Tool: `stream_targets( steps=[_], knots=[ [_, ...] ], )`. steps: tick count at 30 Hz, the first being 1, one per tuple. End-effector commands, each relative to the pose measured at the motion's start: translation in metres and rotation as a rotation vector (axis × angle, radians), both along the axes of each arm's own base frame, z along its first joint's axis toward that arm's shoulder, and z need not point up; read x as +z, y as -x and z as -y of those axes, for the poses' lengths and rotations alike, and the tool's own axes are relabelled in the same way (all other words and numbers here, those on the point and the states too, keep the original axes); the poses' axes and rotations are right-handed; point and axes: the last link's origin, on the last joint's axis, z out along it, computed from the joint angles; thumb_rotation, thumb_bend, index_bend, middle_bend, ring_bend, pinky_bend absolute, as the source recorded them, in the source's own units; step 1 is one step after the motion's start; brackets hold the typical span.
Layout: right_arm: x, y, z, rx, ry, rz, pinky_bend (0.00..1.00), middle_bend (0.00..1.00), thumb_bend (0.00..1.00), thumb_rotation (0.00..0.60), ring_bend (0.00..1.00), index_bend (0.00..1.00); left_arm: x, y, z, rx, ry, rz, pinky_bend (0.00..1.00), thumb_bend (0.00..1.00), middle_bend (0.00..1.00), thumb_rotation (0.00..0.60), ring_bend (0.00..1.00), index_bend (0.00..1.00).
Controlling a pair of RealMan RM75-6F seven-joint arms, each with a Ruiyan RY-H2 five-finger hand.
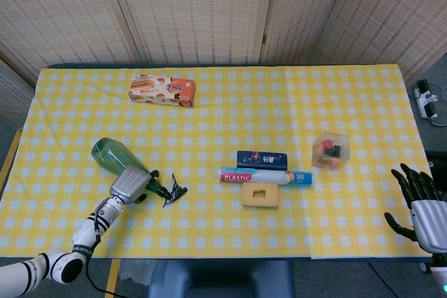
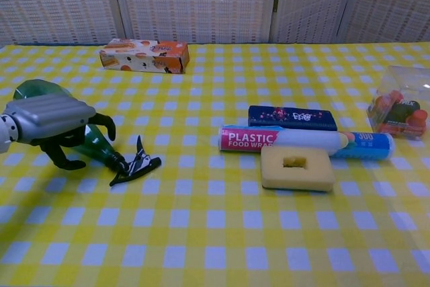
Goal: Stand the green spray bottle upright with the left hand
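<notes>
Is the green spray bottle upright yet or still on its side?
On its side: the green spray bottle lies flat, black nozzle toward the table's middle.

A big table (image 1: 209,123) fills the middle, covered with a yellow and white checked cloth (image 2: 222,247). Behind it stand tall folding screens (image 1: 195,12) made of pale woven stuff, with light brown frames. The floor (image 1: 436,75) at the sides looks grey. A white power strip (image 1: 426,99) with a cord lies on the floor far off to one side. The light is soft and even.
</notes>
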Motion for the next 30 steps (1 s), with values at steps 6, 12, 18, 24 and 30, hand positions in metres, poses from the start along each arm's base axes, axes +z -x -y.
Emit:
stream_targets(
  steps=[6,12,18,24,30],
  knots=[
    [0.001,-0.001,-0.002,0.002,-0.001,0.004,0.0,0.0,0.33,0.6,0.0,0.0,-0.004,0.003,-0.004,-0.027,-0.022,-0.02,1.0,0.37,1.0,0.6,1.0,0.51],
    [0.001,-0.003,-0.005,0.014,-0.008,0.005,0.0,0.0,0.33,0.6,0.0,0.0,0.002,-0.002,-0.003,-0.096,-0.088,0.03,1.0,0.46,1.0,0.6,1.0,0.66],
    [0.001,-0.006,-0.009,0.033,-0.009,0.008,0.0,0.0,0.33,0.6,0.0,0.0,0.017,-0.01,0.005,-0.145,-0.121,0.164,1.0,0.52,1.0,0.6,1.0,0.69],
    [0.001,-0.009,-0.014,0.055,-0.014,0.014,0.0,0.0,0.33,0.6,0.0,0.0,0.039,-0.019,0.016,-0.155,-0.159,0.309,1.0,0.56,1.0,0.6,1.0,0.7],
    [0.001,-0.011,-0.018,0.074,-0.019,0.021,0.0,0.0,0.33,0.6,0.0,0.0,0.068,-0.03,0.019,-0.006,-0.143,0.511,1.0,0.57,1.0,0.6,1.0,0.7]
  ],
)
